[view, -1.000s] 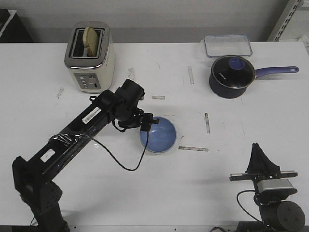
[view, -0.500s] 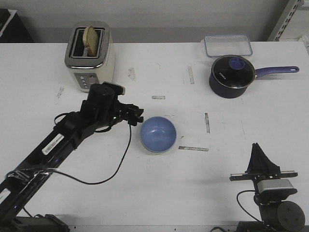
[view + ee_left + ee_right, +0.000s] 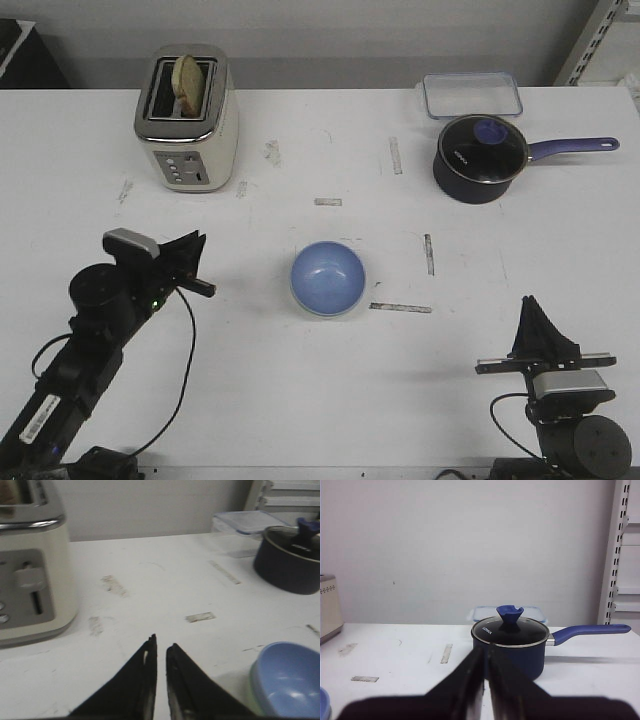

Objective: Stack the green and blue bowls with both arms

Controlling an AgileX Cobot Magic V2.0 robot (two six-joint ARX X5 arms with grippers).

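Note:
The blue bowl [image 3: 328,278] sits upright at the table's middle. In the left wrist view it [image 3: 289,684] shows a pale green edge [image 3: 255,700] under its near side, so the green bowl appears to lie beneath it, nested. My left gripper [image 3: 199,265] is well to the left of the bowls, apart from them. Its jaws [image 3: 160,644] are shut and empty. My right gripper [image 3: 530,303] rests at the front right, points up the table, and is shut and empty [image 3: 485,650].
A cream toaster [image 3: 187,118] with a slice of bread stands at the back left. A dark purple saucepan [image 3: 482,157] with a glass lid and a clear lidded container [image 3: 471,95] stand at the back right. Tape marks dot the table.
My left arm has let go of the bowl's left rim and pulled back to the left and toward the front. The bowl has stayed in place. The right arm has not moved.

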